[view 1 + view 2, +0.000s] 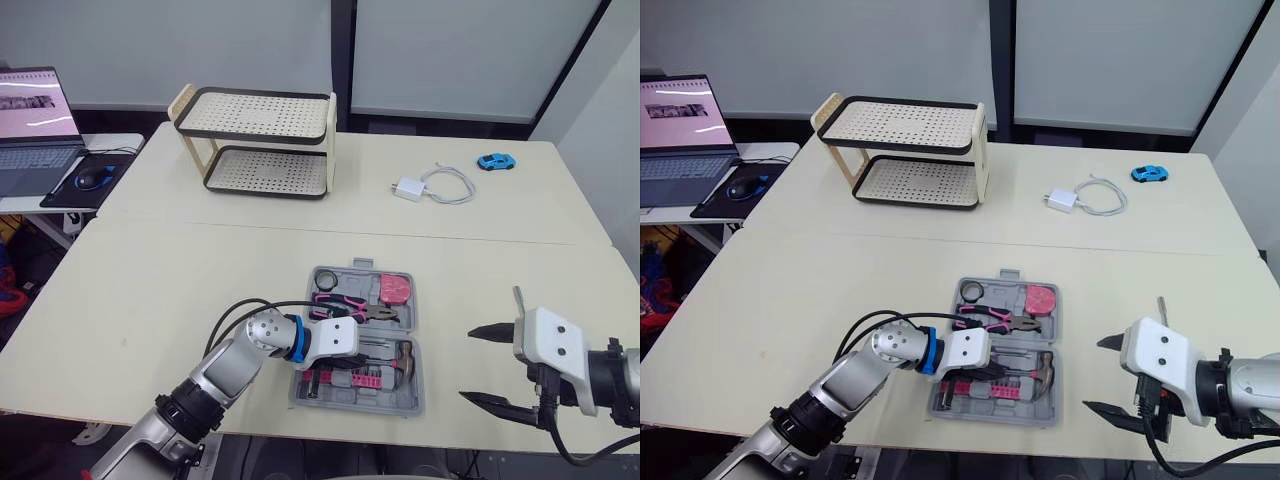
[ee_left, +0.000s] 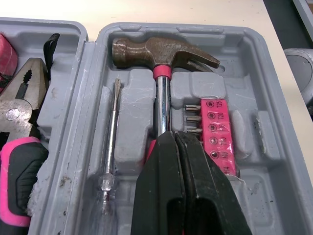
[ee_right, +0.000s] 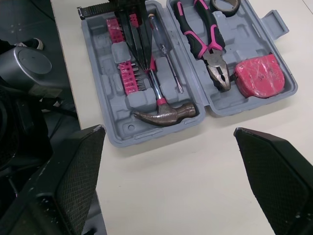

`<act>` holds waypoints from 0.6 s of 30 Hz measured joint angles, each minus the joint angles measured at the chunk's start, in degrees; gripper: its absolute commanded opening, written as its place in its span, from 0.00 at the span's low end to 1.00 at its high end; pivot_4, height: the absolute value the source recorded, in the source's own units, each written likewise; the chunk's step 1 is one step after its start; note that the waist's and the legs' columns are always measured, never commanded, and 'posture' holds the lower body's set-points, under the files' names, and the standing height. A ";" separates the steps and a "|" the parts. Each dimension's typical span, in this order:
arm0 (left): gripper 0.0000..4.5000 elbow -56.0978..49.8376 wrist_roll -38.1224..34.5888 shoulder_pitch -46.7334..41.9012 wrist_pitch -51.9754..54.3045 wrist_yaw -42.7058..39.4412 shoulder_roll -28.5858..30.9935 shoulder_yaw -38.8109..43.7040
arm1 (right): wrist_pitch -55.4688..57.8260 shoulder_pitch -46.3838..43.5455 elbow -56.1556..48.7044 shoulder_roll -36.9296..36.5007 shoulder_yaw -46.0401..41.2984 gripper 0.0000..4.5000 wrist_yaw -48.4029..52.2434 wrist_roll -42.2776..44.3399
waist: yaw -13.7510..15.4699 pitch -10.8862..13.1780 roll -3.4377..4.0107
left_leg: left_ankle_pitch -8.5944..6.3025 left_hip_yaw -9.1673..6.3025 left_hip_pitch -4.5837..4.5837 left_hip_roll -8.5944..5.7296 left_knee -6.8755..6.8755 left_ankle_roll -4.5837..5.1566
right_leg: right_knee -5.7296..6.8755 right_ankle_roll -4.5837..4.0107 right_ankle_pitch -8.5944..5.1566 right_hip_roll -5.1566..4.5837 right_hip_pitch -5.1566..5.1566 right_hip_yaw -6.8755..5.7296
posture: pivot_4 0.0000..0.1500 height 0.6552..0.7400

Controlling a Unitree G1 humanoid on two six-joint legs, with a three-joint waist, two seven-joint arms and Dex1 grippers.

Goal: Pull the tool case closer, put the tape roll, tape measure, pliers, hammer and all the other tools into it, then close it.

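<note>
The grey tool case (image 1: 410,395) lies open near the table's front edge. Its far half holds a black tape roll (image 1: 325,277), pink-handled pliers (image 1: 345,305) and a pink tape measure (image 1: 394,289). In the near half lie the hammer (image 2: 161,56), a thin screwdriver (image 2: 112,127) and a pink bit holder (image 2: 215,137). My left gripper (image 2: 173,134) is shut, its fingers pressed together on top of the hammer's handle, with the shaft running out from under the tips. My right gripper (image 1: 466,365) stands wide open to the right of the case, above bare table, holding nothing.
A two-tier perforated rack (image 1: 262,140) stands at the back left. A white charger with its cable (image 1: 408,188) and a blue toy car (image 1: 495,161) lie at the back right. A laptop (image 1: 35,120) and a mouse (image 1: 92,178) sit on a side table to the left.
</note>
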 measured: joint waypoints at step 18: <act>0.00 -11.88 -21.02 7.41 5.96 -8.44 13.09 23.25 | -3.35 -0.74 -0.03 2.79 -0.44 1.00 -1.24 -0.99 | -0.15 0.02 -0.01 | 0.00 -0.02 -0.15 0.02 -0.03 0.00 | -0.03 -0.01 0.00 -0.02 -0.15 -0.04 | 1.00 0.94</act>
